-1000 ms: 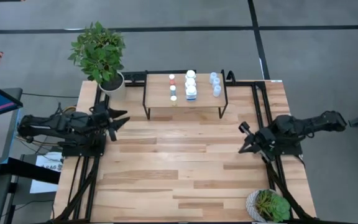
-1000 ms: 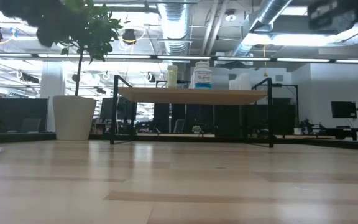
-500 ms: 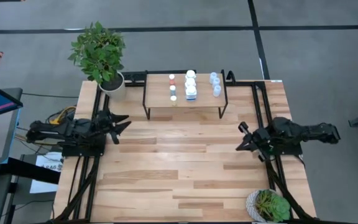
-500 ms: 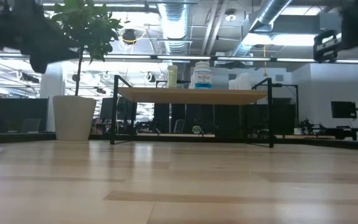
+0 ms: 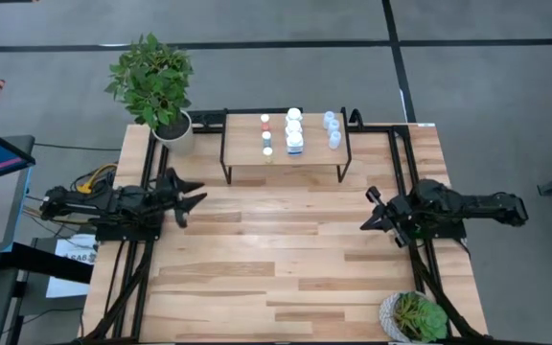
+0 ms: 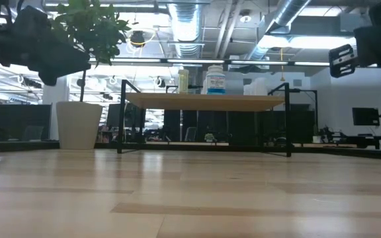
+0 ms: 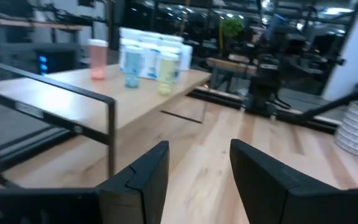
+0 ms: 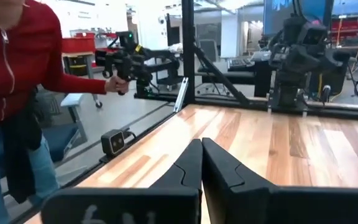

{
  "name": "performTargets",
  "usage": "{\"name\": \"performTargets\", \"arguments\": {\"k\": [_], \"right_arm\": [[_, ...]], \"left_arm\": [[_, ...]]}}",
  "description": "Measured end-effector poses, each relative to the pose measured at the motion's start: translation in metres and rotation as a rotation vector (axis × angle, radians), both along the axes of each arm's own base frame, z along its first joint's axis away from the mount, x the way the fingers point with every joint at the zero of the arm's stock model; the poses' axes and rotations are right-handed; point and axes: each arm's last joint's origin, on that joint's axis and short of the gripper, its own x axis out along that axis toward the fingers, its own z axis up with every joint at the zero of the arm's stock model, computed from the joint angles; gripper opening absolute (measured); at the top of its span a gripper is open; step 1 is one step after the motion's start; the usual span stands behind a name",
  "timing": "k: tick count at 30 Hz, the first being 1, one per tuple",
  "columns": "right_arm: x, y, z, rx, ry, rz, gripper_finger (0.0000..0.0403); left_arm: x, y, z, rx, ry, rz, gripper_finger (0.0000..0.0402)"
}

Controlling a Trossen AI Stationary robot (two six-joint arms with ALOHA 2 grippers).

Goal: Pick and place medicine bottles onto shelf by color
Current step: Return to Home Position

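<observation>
The shelf (image 5: 242, 153) stands at the table's far middle on black legs. On its top stand the medicine bottles in three rows: smallest ones with red, blue or yellowish bodies (image 5: 265, 135), chunkier white ones (image 5: 294, 129), pale blue ones (image 5: 332, 128). They also show in the left wrist view (image 7: 143, 58) and the low view (image 6: 215, 80). My left gripper (image 5: 195, 197) is open and empty over the table's left side. My right gripper (image 5: 365, 223) is shut and empty over the right side.
A tall potted plant (image 5: 153, 84) stands at the table's far left corner. A small plant in a pot (image 5: 414, 316) sits at the near right corner. A person in a red top (image 8: 17, 74) stands beside the table in the right wrist view.
My left gripper has sunk lower. My right gripper has also sunk and shifted slightly toward the middle of the table. The bottles and the shelf have stayed put.
</observation>
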Motion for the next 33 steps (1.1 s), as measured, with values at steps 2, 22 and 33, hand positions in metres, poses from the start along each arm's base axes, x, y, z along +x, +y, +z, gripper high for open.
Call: {"name": "performTargets", "arguments": {"k": [2, 22, 33], "right_arm": [[0.0004, -0.0004, -0.0006, 0.0, 0.006, -0.003, 0.0024], [0.001, -0.0004, -0.0016, 0.002, 0.017, -0.011, 0.0024], [0.001, -0.0005, -0.0017, 0.002, 0.018, -0.012, 0.0024]], "left_arm": [[0.0004, -0.0009, -0.0003, -0.005, 0.002, -0.032, 0.0158], [0.0007, -0.0019, -0.0007, -0.022, 0.004, -0.07, 0.0158], [0.0007, -0.0019, -0.0008, -0.022, 0.004, -0.07, 0.0158]]}}
